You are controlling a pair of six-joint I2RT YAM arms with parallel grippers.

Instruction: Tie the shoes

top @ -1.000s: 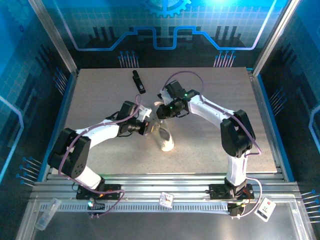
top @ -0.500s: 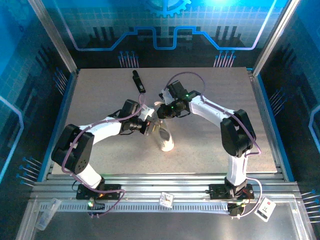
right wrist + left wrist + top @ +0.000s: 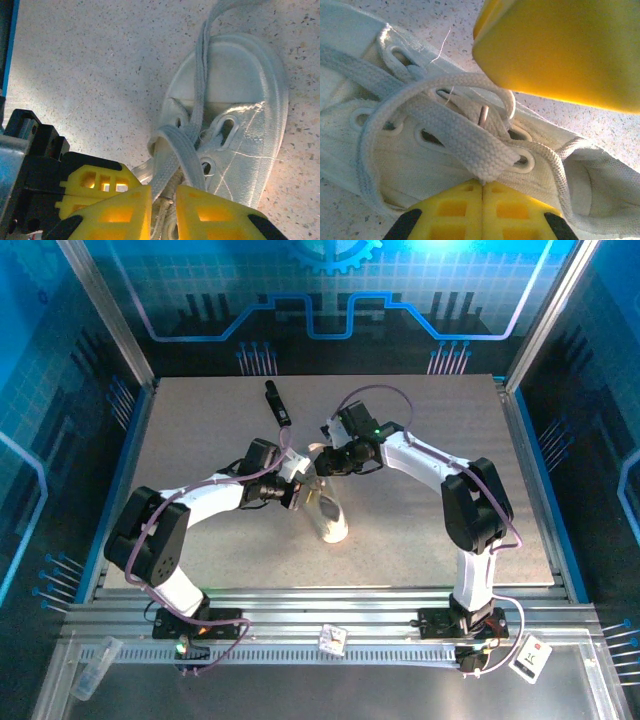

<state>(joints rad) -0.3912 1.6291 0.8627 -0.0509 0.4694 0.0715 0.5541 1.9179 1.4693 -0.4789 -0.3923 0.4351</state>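
Sneaker [image 3: 328, 515] sits near the middle of the worktop [image 3: 200, 420], heel at about 6 o'clock and toe at 12 in the top view. It has not shifted over the last second. The left arm has swung its elbow inward and nudged the left tool [image 3: 298, 490] toward 1 o'clock, so it now sits tight against the sneaker's throat. The right tool [image 3: 325, 462] has barely drifted and hangs just beyond, at the sneaker's 12 o'clock. In the left wrist view the left tool [image 3: 482, 187] is fully closed, with the flat end of the laces [image 3: 470, 145] pinched at its seam and a slack loop arching over the eyelets. In the right wrist view the right tool [image 3: 163, 197] is nearly closed, with a second strand running into the narrow gap; it is not gripped yet. My reading is that the two tools are held close together to cross the strands, so the knot is at an early stage and nothing is cinched yet. The loop is loose and could slip. Black bar [image 3: 277, 403] lies well apart at 11 o'clock.
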